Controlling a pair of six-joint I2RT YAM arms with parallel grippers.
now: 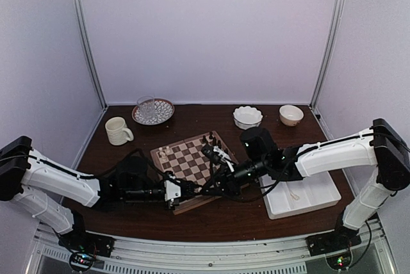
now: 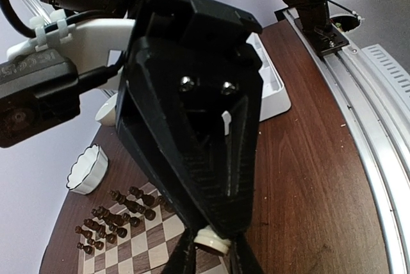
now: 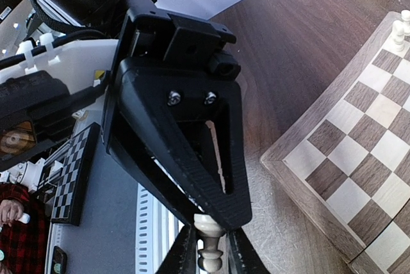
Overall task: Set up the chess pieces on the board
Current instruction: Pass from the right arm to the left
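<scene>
One white piece (image 2: 212, 241) is pinched by the left gripper (image 2: 211, 260) and right gripper (image 3: 208, 260), both nearly closed, above the board (image 1: 184, 164), toward its near edge.

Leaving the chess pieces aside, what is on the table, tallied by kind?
mug: 1
glass: 1
plate: 1
bowls: 2
tray: 1
board: 1
Total: 7

Left hand (image 1: 191, 191) and right hand (image 1: 214, 186) meet over the near edge of the board (image 1: 186, 162).
</scene>
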